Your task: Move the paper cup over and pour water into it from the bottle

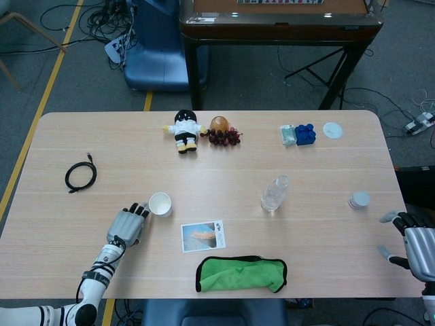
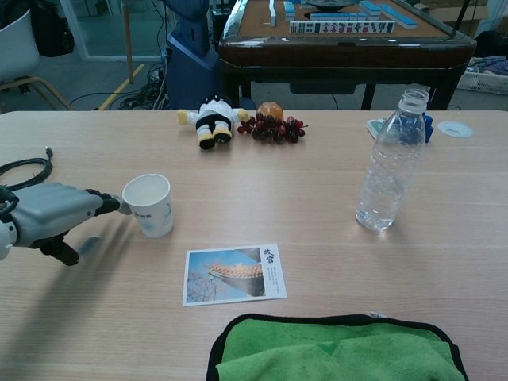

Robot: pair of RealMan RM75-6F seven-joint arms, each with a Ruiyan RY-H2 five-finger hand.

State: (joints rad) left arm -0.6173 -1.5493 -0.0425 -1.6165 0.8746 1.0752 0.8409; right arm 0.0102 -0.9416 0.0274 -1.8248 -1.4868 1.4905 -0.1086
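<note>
Seen from the head view, the left hand (image 1: 128,225) lies low over the table (image 1: 204,156), forearm running back toward the near-left edge, its fingers stretched forward with the tips against the side of the paper cup (image 1: 160,204). That cup stands upright just left of the postcard (image 1: 202,235), well apart from the water bottle (image 1: 274,193), which stands upright and uncapped right of centre. At the near-right corner the right hand (image 1: 411,238) hangs off the table edge, fingers apart and holding nothing; its lower part is cut off by the frame. A small round jar with a pale lid sits near it. From this height it is hard to tell whether the left fingers wrap the cup or only touch it.

From the chest view, the left hand (image 2: 55,216) enters at the left edge, its fingertips (image 2: 117,205) touching the cup's (image 2: 149,204) wall while the thumb points down toward the table; no grasp shows. The bottle (image 2: 391,163) shows water low inside, a detail lost from above. This camera does not show the right hand, and the green cloth (image 2: 337,349) is cut off at the bottom.
</note>
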